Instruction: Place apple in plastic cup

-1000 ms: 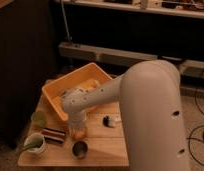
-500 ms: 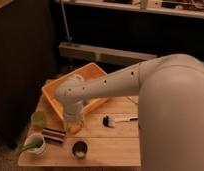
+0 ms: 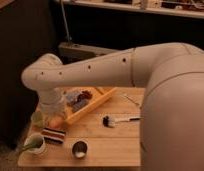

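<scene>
Just then claw (image 3: 54,116) hung nr tabletop's (image 3: 110,145) left edge, w/ apple (image 3: 55,122) at its tip, just beside plastic cup (image 3: 37,118), not inside it. Claw was shut.

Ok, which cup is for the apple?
Find the wooden table's left edge. The robot's hand is there at the apple, and the cup stands left of it. It's plain pale green, unlike the white cup and metal cup in front.
</scene>
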Tool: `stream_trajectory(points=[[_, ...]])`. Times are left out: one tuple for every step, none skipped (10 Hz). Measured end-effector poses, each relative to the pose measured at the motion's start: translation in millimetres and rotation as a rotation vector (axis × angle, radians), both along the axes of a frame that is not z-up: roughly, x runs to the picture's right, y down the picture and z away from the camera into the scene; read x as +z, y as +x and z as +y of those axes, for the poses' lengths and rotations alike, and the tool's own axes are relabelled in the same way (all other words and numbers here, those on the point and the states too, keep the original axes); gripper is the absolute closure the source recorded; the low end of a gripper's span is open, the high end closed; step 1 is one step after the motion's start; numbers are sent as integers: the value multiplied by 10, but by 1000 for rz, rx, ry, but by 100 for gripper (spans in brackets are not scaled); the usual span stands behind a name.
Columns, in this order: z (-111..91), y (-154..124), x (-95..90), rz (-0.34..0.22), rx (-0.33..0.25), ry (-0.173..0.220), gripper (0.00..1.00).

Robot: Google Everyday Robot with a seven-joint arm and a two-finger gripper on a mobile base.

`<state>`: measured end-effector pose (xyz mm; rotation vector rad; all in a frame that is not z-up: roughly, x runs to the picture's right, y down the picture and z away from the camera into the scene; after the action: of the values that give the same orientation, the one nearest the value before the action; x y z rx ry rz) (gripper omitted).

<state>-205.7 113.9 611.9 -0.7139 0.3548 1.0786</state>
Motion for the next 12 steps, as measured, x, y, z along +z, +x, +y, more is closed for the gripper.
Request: stream_trajectory(points=[[-105, -247, -31, -32, -24, -2, 100], [-151, -417, -21, -56, -37, -1, 100], [-200, -604, 38, -82, -49, 6, 100], [-225, -779, 136, -106, -64, 11, 100], [-227, -926, 240, -129, -73, 20, 100], [-207, -1034, 399, -148, -78, 29, 100], [-220, -1092, 573, -158, -80, 46, 100], [-242, -1164, 714, -170, -78, 62, 100], [-266, -1227, 848, -176, -78, 78, 100], [-291, -1289, 963, -179, -76, 87, 100], [-326, -1357, 1065, -178, -75, 94, 100], [-327, -1469, 1157, -177, -80, 97, 100]])
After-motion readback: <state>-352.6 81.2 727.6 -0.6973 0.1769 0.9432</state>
